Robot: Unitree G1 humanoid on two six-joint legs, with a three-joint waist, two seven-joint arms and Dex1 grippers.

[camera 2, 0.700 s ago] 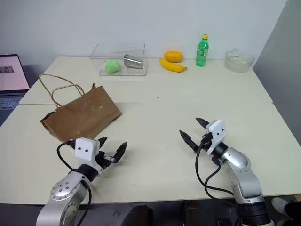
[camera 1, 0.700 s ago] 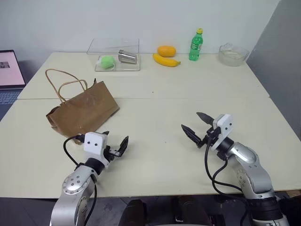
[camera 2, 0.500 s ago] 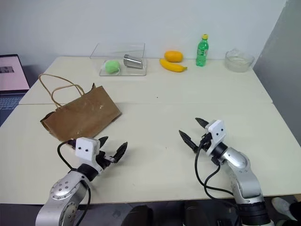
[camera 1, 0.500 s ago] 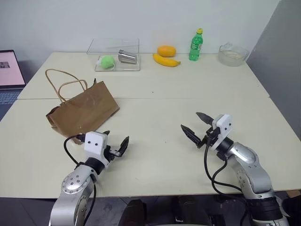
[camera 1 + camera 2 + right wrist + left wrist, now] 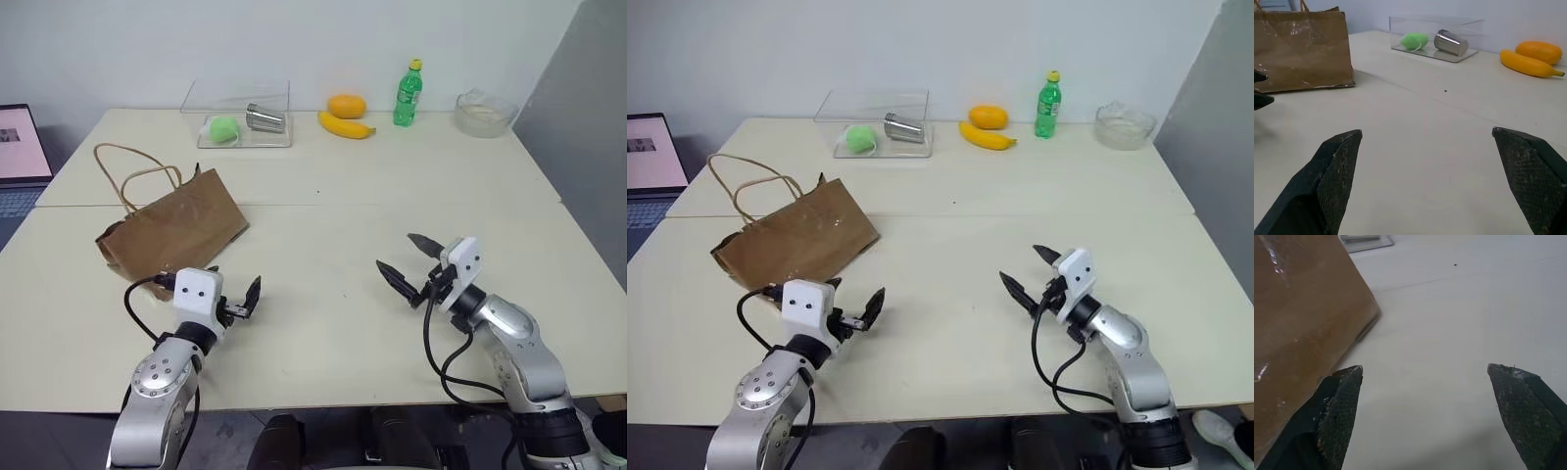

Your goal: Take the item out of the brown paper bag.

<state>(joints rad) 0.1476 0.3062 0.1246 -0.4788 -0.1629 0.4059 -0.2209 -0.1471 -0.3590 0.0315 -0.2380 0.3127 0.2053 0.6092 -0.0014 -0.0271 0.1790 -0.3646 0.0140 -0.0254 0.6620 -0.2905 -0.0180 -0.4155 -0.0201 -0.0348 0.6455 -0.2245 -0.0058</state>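
Note:
The brown paper bag [image 5: 171, 230] lies crumpled on its side at the left of the table, with its string handles [image 5: 137, 171] looping toward the far left. The item is in plain view. My left gripper [image 5: 855, 296] hovers open just in front of the bag's near right corner, nothing between its fingers. In the left wrist view the bag [image 5: 1298, 323] fills the side beside one fingertip [image 5: 1339, 401]. My right gripper [image 5: 396, 252] stands open over bare table to the right, pointing toward the bag [image 5: 1303, 49], well apart from it.
Along the table's far edge stand a clear box [image 5: 238, 113] with a green ball and a metal cup, a banana [image 5: 345, 125], an orange [image 5: 347, 105], a green soda bottle [image 5: 409, 94] and a glass bowl [image 5: 485, 113]. A laptop [image 5: 22, 147] sits at the far left.
My left gripper has edged slightly forward toward the bag. The right arm and the bag have not moved.

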